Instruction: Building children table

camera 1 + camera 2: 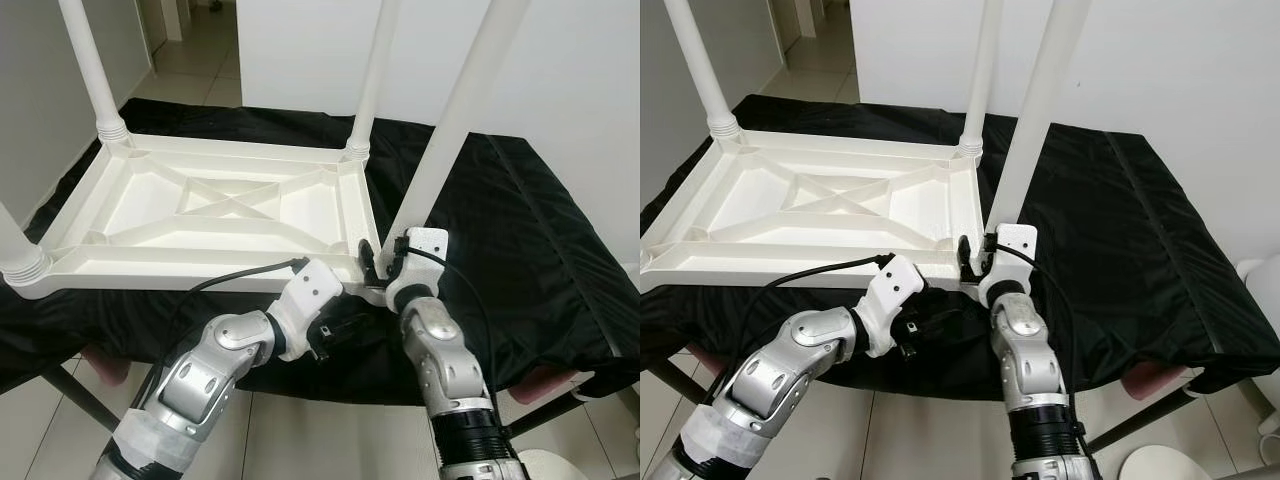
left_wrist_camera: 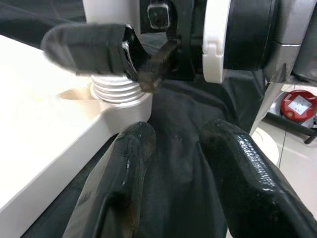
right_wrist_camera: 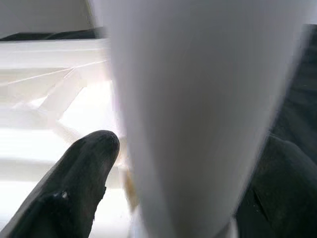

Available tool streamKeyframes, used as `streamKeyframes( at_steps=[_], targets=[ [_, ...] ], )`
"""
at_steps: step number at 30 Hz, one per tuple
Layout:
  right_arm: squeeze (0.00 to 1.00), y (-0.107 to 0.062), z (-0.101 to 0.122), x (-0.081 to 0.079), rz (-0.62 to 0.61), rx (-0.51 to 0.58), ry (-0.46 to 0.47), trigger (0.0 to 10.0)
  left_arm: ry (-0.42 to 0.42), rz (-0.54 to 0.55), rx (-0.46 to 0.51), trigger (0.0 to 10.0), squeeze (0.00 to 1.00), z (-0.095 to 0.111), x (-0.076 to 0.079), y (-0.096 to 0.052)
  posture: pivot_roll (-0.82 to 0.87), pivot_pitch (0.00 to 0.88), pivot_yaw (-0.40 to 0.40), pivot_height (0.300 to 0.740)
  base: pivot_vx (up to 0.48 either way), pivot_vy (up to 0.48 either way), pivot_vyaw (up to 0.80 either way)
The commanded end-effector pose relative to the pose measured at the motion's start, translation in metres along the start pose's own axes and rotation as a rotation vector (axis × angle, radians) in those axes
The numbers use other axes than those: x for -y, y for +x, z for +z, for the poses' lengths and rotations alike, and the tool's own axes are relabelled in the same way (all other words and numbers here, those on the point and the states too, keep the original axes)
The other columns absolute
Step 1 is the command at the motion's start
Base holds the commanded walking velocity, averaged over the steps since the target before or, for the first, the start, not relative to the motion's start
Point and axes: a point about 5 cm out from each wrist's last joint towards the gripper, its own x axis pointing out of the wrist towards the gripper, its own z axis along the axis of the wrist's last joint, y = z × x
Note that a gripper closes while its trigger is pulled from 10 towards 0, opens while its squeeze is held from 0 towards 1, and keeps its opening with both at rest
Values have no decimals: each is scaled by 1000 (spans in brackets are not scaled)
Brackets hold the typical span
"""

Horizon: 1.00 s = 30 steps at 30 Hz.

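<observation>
At frame centre, the right gripper stands open around the near-right leg at its base, presumably to seat it in the corner socket. Below, the left gripper hovers parted. Upper left lies the inverted tabletop on black cloth.

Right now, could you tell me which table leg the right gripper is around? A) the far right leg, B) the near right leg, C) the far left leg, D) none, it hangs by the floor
B: the right gripper has its fingers on either side of the base of the near right leg at the corner of the upturned table, as the right wrist view also shows.
</observation>
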Motion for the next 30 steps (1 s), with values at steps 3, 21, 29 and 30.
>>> streamKeyframes(
  at_steps=[3,21,29,30],
  targets=[
    [0,-2,-7,12,90,-27,-25,10000,20,-1,-15,10000,0,-2,1,1,34,1,-65,740,0,0,0],
    [0,23,0,30,418,-30,-275,10000,46,-14,-16,10000,0,2,-1,4,32,0,-47,740,0,0,0],
    [0,28,-8,33,468,-83,-269,0,57,4,-16,10000,0,5,-7,2,46,13,-47,740,0,0,0],
    [0,26,-12,36,470,-99,-264,0,57,6,-16,10000,0,5,-7,3,46,13,-47,740,0,0,0]
  ],
)
